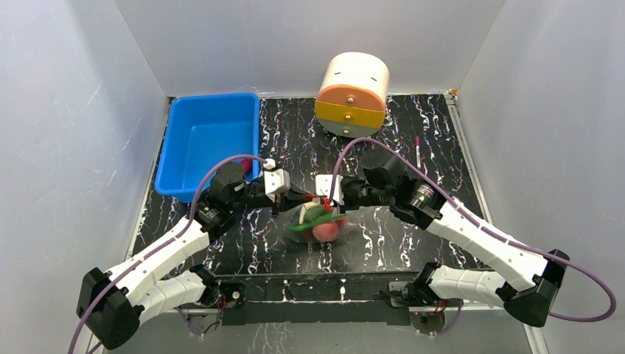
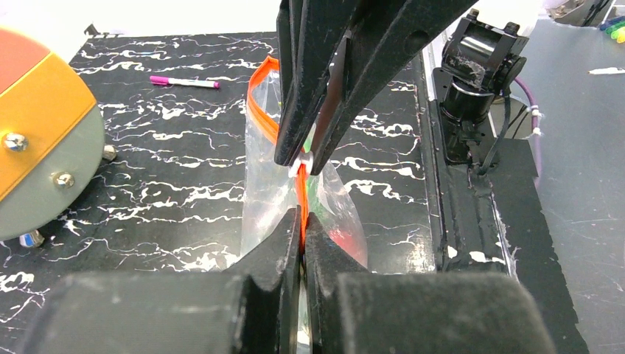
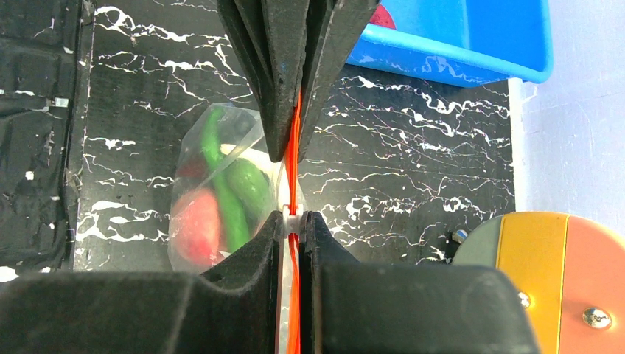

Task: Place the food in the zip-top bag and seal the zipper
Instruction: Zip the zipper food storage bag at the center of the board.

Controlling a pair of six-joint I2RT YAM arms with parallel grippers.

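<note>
The clear zip-top bag (image 1: pixel 318 223) lies in the middle of the mat, its mouth lifted between both grippers. Inside it are the long green pepper (image 3: pixel 230 193), the pink-red round fruit (image 3: pixel 196 225) and some red pieces; the other foods are hard to make out. My left gripper (image 2: pixel 303 220) is shut on the orange-red zipper (image 2: pixel 259 99). My right gripper (image 3: pixel 293 215) faces it, shut on the zipper (image 3: pixel 295 133) at its small white slider (image 3: pixel 292 218). In the top view the left gripper (image 1: pixel 302 198) and right gripper (image 1: pixel 324 200) nearly meet above the bag.
A blue bin (image 1: pixel 206 140) stands at the back left. A round cream and orange drawer unit (image 1: pixel 352 92) stands at the back middle. A pink marker (image 1: pixel 417 151) lies at the back right. Grey walls close in both sides.
</note>
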